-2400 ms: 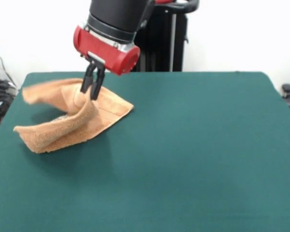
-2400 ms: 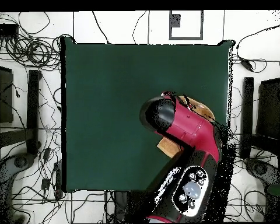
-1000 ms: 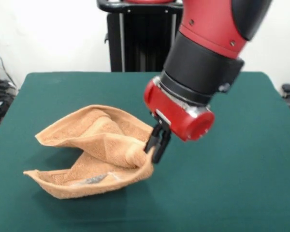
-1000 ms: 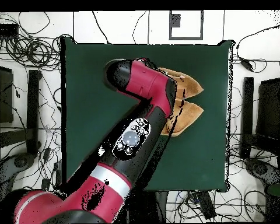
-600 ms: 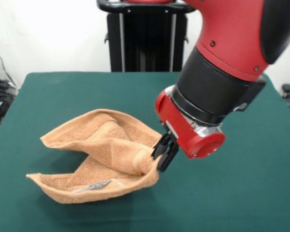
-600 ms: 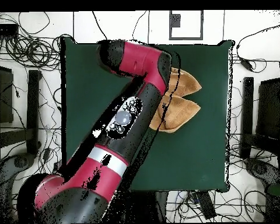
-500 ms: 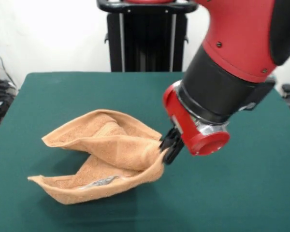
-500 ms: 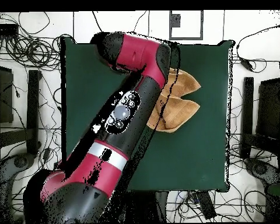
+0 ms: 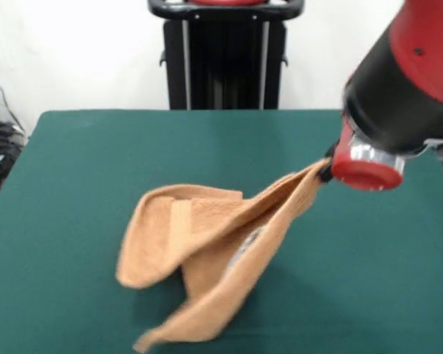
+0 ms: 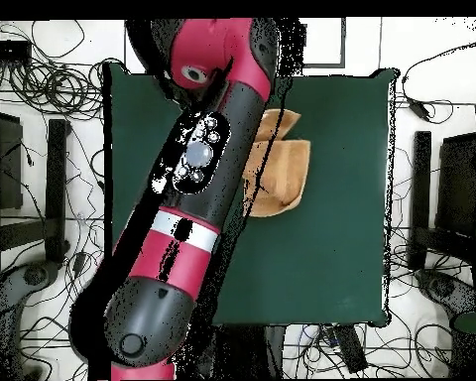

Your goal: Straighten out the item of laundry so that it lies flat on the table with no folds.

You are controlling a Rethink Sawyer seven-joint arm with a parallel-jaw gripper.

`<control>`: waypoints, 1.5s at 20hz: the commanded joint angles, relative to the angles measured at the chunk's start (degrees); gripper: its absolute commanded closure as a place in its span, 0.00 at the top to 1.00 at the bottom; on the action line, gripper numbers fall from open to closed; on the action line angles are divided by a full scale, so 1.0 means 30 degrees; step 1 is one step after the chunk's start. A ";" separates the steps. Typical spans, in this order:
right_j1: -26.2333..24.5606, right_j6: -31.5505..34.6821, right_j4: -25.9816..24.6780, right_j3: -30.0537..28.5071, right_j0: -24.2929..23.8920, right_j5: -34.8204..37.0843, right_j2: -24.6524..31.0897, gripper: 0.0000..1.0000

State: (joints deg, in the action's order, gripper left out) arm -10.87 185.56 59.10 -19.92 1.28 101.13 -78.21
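Front view shows the towel [image 9: 207,258] in the lower middle of the frame, on the green bench [image 9: 74,147], with one corner lifted up toward the right side, where the hand [image 9: 325,168] meets it just under the red end of the arm [image 9: 406,96]. The fingers are almost fully hidden behind the red cap, so I cannot tell for sure how they stand, but the corner hangs from that spot in a tight line, and so I judge that the hand is pinching the towel corner. From this corner the cloth goes down to the left as a stretched strip, and the rest is folded over itself: one rounded flap lies at the left, and a long edge reaches the bottom of the frame. In the overhead view the arm covers most of the towel [image 10: 282,179], and only a tan piece shows at the right of it, in the upper middle of the bench. I think the step in hand is pulling one corner away to open the folds. The next move probably calls for drawing the corner further toward the right and low, so the doubled flap can slide open, then laying it down flat
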 commanded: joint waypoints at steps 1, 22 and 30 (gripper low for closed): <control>-0.0362 0.8543 0.1954 0.4570 -0.0503 0.6586 -0.7230 0.00; 1.4173 -1.0561 -1.1511 -1.5731 0.8738 -0.6183 0.7650 0.00; 1.9116 -1.5011 -1.0739 -2.3221 0.9089 -1.5317 1.2237 0.00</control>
State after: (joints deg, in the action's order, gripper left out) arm 35.08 167.18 28.23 -64.52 28.43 72.80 -59.43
